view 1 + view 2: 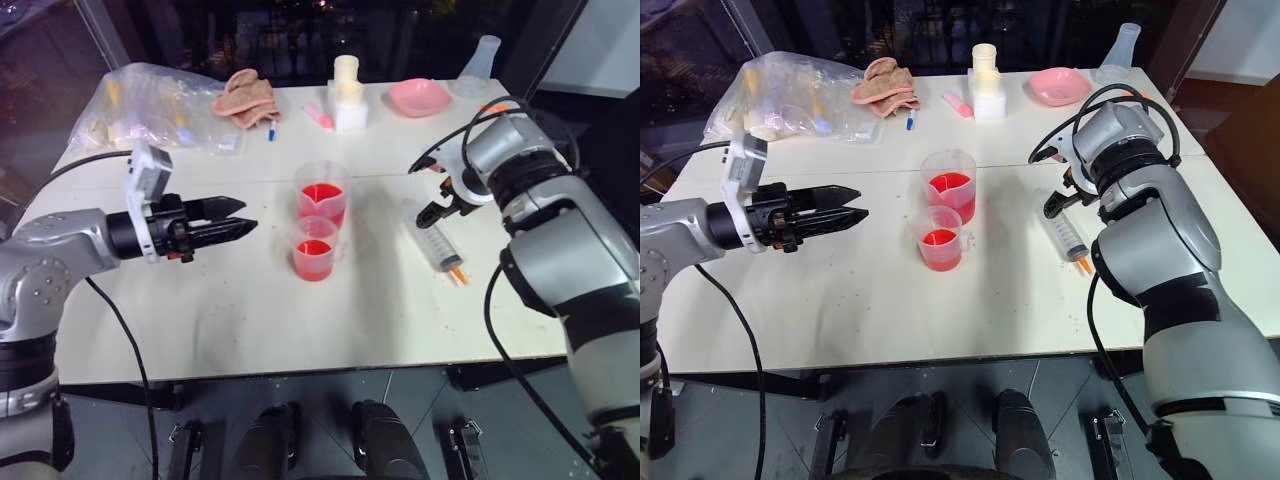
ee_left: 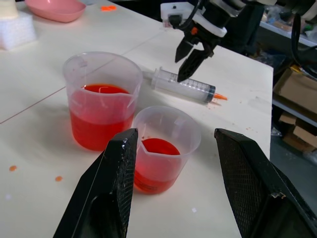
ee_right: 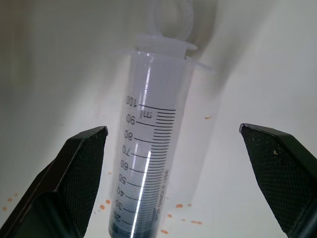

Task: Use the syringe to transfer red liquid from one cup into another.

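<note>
Clear ribbed-scale plastic syringe (image 3: pixel 148 163) flat on table, between spread textured fingers of right gripper (image 3: pixel 173 183); left gripper (image 2: pixel 183 188) open.

The syringe (image 1: pixel 443 250) lies flat on the surface (image 1: pixel 200 320) with bare room on both sides, so the right gripper (image 3: pixel 173 148), its fingers spread wide above the barrel, has nothing in its way. Two cups of red liquid (image 1: pixel 322 196) stand close together well to its left, blocking the straight path from the left gripper (image 1: pixel 235 218).
</note>
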